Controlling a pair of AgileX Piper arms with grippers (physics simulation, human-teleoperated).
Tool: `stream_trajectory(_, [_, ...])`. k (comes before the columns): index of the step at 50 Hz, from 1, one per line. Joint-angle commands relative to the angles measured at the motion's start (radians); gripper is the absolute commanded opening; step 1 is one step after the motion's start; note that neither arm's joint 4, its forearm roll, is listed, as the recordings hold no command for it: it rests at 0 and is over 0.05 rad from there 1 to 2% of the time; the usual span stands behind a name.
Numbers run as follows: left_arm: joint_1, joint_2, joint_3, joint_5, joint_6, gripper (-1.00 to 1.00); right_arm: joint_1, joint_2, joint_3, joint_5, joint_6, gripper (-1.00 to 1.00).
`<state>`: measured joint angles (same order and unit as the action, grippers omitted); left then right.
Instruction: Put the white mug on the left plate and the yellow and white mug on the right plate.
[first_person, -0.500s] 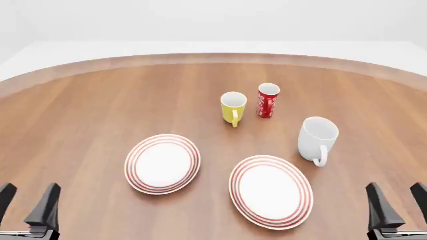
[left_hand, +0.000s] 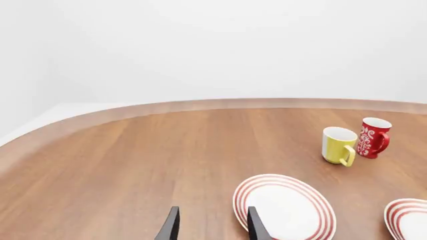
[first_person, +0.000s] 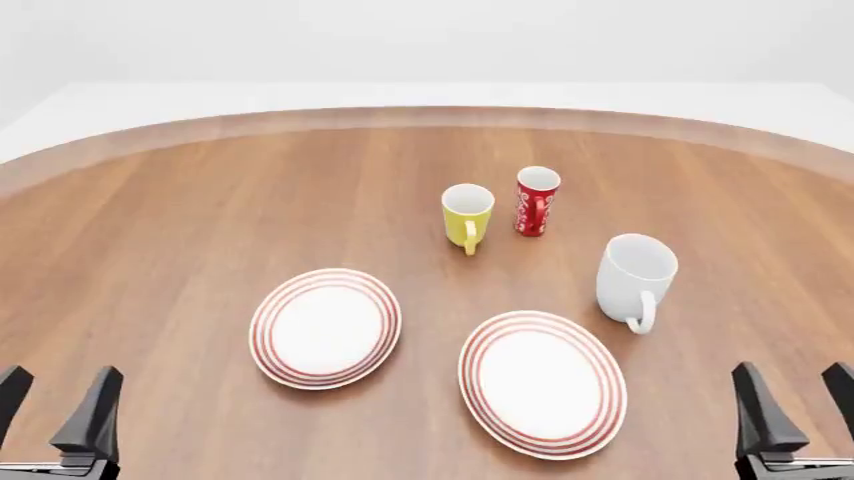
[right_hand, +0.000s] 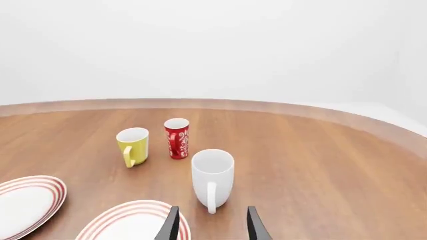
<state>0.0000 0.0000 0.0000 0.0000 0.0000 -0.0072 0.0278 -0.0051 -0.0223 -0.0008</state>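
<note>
Front view: nothing is placed yet; white mug (first_person: 633, 278) and yellow and white mug (first_person: 466, 215) are seen off both plates, while both grippers are held apart, empty.

Warm wood-grain bench (first_person: 200, 220) with a smooth, matt finish, and on it glazed-looking, softly glossy ceramics: white mug (first_person: 633, 278), yellow mug (first_person: 467, 214), red cup (first_person: 537, 200), both red-ringed plates (first_person: 326, 327) (first_person: 543, 383).
</note>
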Motion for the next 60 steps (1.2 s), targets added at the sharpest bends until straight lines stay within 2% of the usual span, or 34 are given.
stream_trajectory(1, [0.0, 0.0, 0.0, 0.0, 0.0, 1.0, 0.008, 0.07, 0.003, -0.063, 0.006, 1.0])
stream_trajectory(9, [0.0, 0.0, 0.0, 0.0, 0.0, 1.0, 0.016, 0.182, 0.004, -0.162, 0.015, 1.0])
stream_trajectory(35, [0.0, 0.0, 0.0, 0.0, 0.0, 1.0, 0.026, 0.594, 0.003, -0.513, -0.005, 1.0])
stream_trajectory(36, [0.0, 0.0, 0.0, 0.0, 0.0, 1.0, 0.026, 0.661, 0.003, -0.565, -0.002, 1.0])
stream_trajectory(41, [0.0, 0.0, 0.0, 0.0, 0.0, 1.0, 0.029, 0.742, 0.003, -0.634, -0.004, 1.0])
stream_trajectory(42, [0.0, 0.0, 0.0, 0.0, 0.0, 1.0, 0.032, 1.029, -0.028, -0.836, 0.006, 1.0])
stream_trajectory(43, [0.0, 0.0, 0.0, 0.0, 0.0, 1.0, 0.034, 1.081, -0.029, -0.882, 0.007, 1.0])
stream_trajectory(60, [0.0, 0.0, 0.0, 0.0, 0.0, 1.0, 0.038, 1.245, -0.065, -0.978, 0.014, 1.0])
